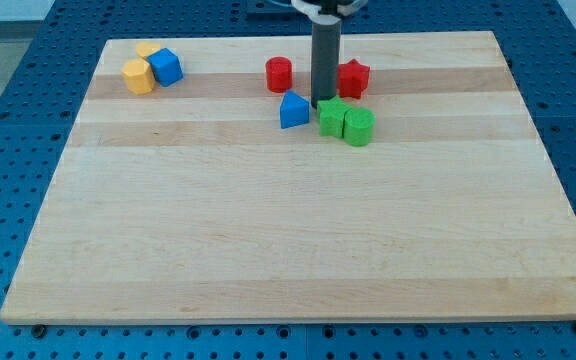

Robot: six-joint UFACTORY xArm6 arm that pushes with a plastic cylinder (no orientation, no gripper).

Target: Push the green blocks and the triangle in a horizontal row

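A blue triangle block (292,110) lies near the top middle of the wooden board (288,230). Just to its right sit a green star-like block (333,117) and a green cylinder (359,127), touching each other. My tip (320,105) is at the end of the dark rod, in the small gap between the blue triangle and the green star-like block, at their upper edge.
A red cylinder (279,74) stands above the triangle, left of the rod. A red star-like block (354,77) stands right of the rod. At the top left, a yellow block (139,75), a second yellow block (147,50) and a blue cube (166,66) cluster together.
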